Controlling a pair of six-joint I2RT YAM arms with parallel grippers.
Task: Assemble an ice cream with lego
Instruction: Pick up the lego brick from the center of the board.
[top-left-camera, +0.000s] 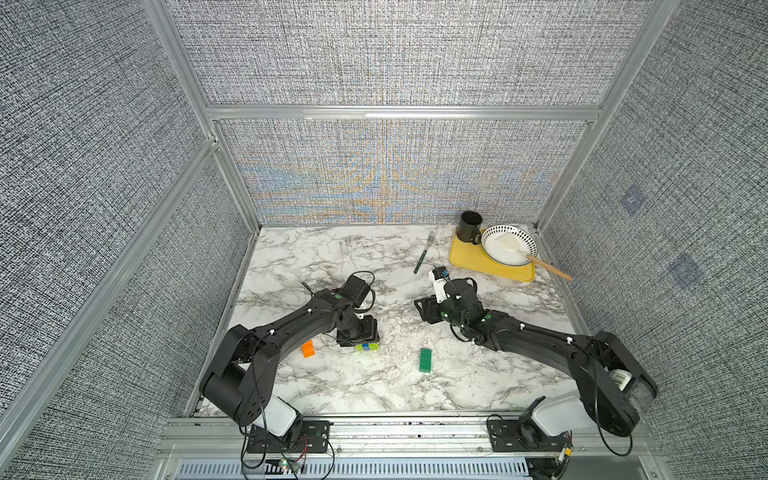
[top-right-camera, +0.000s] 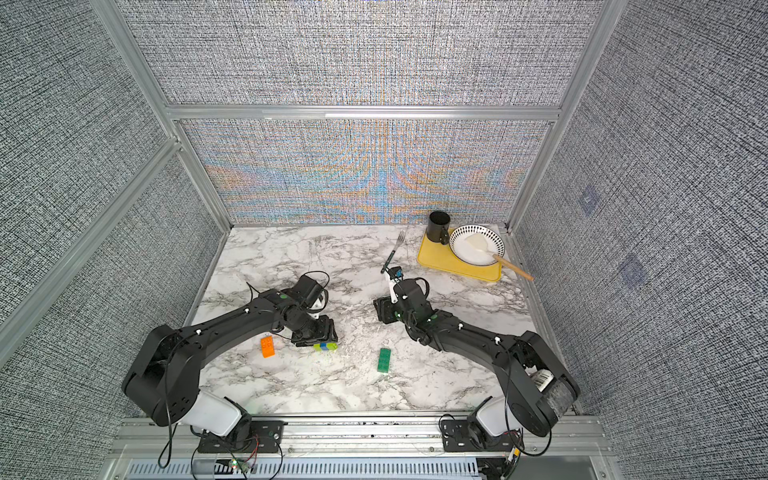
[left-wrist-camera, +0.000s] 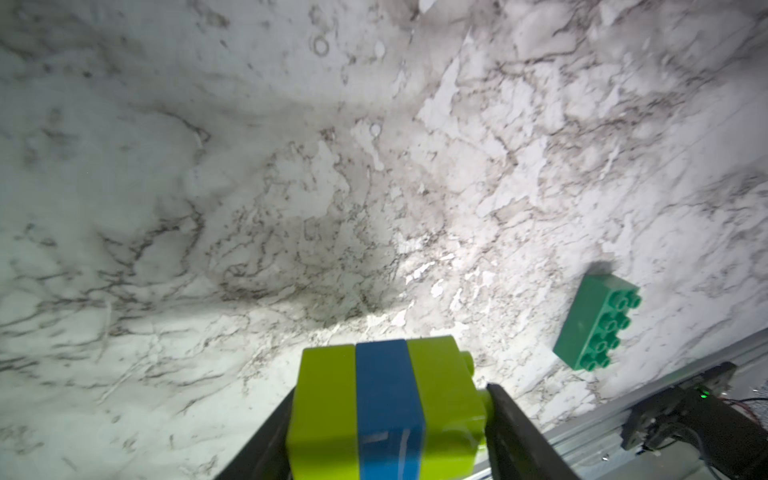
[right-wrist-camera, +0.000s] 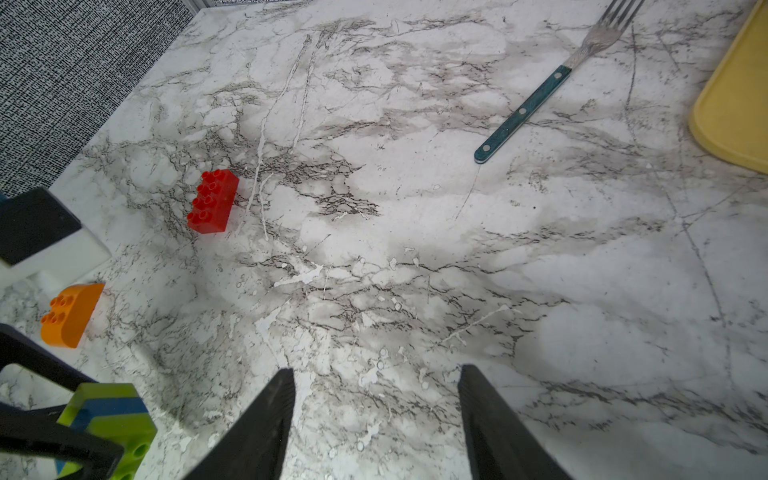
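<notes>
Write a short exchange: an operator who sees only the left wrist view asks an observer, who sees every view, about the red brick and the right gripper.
Operator: The left gripper has a lime and blue block in its jaws, and a green brick lies nearby. Where is the red brick?
Observer: The red brick lies studs up on the table, touching nothing. Only the right wrist view shows it.
Operator: Is the right gripper carrying anything?
Observer: No. The right gripper has its jaws open over bare table, with nothing between them.
</notes>
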